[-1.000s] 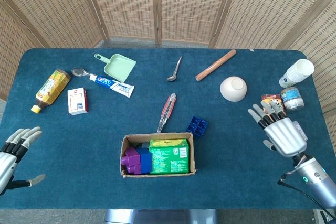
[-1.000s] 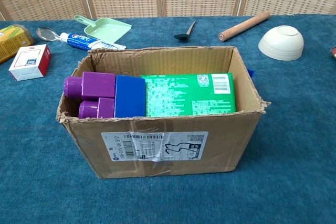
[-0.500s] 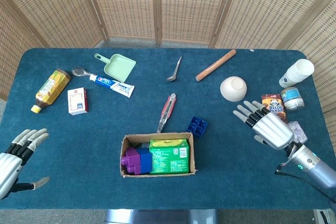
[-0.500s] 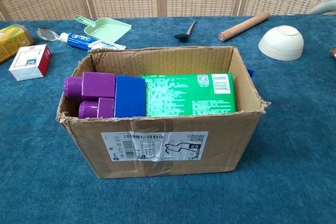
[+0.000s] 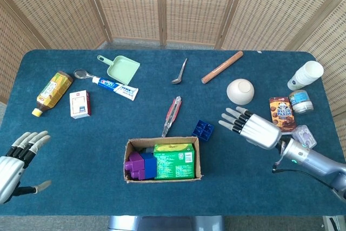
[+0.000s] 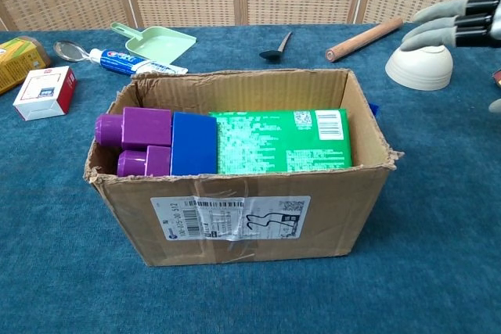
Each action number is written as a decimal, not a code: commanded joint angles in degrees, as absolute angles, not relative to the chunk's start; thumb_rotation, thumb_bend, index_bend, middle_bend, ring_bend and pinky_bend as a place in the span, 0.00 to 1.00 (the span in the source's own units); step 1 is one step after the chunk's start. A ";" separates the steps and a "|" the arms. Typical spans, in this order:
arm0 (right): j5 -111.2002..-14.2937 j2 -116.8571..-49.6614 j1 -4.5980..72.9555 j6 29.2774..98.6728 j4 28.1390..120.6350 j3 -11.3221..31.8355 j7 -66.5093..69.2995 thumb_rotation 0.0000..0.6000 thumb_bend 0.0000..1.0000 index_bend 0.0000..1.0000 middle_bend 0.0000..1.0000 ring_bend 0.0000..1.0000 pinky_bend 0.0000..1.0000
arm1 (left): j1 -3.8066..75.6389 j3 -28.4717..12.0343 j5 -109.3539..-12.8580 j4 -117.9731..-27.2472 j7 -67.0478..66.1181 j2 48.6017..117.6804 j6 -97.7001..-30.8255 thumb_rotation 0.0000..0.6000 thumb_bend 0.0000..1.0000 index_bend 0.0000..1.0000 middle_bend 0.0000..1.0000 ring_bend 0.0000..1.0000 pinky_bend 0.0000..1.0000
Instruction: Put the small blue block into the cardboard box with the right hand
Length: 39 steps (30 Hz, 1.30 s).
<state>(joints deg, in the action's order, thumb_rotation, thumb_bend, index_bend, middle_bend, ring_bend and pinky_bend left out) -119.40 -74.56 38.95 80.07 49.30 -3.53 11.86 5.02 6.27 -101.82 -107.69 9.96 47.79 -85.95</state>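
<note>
**Block close to the box wall: risks of the reach**

Block [image 5: 203,130], small and blue, lies flat on the table [image 5: 81,144] just beyond the box's [image 5: 162,159] far right corner, near the table's middle. The chest view shows only a sliver of blue past the box's right wall. Red tongs [image 5: 171,115] lie just to its left.

The right hand [image 5: 253,129] hovers to the block's right, fingers spread and straight, holding nothing, fingertips pointing at the block but apart from it. The left hand [image 5: 15,158] is spread and empty at the table's near left corner.

What could go wrong, as I judge it:

- The block is low and sits near the box wall, so fingers closing from the right may push it against the cardboard or shove the box instead of gripping.
- A flat, shallow block gives little to pinch; a loose hold could drop it short of the opening.
- The bowl [image 5: 240,91] stands just behind the hand, and a wide swing could knock it.
- The box is already crowded with purple and blue blocks [image 6: 156,142] and a green carton [image 6: 282,140], so the block may land on top and tip out rather than settle.
</note>
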 commanded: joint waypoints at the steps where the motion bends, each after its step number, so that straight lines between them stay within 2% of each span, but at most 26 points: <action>1: -119.86 -75.31 40.95 78.37 48.50 -4.52 11.13 1.00 0.01 0.05 0.14 0.06 0.26 | 5.27 6.12 -101.43 -107.74 9.77 48.00 -85.46 1.00 0.07 0.03 0.00 0.00 0.03; 19: -121.92 -78.50 48.31 73.50 43.19 -10.11 10.94 1.00 0.03 0.03 0.10 0.03 0.29 | 6.12 5.07 -98.70 -110.50 6.73 46.93 -83.53 1.00 0.07 0.03 0.00 0.00 0.03; 31: -121.71 -76.08 53.13 66.72 50.91 -11.93 5.82 1.00 0.04 0.01 0.09 0.00 0.29 | 6.43 5.00 -97.17 -109.18 7.83 47.83 -81.99 1.00 0.07 0.03 0.00 0.00 0.03; 39: -120.30 -73.64 56.22 62.49 57.29 -11.28 2.31 1.00 0.04 0.00 0.09 0.00 0.29 | 6.23 5.08 -97.28 -107.92 8.94 48.12 -82.32 1.00 0.07 0.03 0.00 0.00 0.03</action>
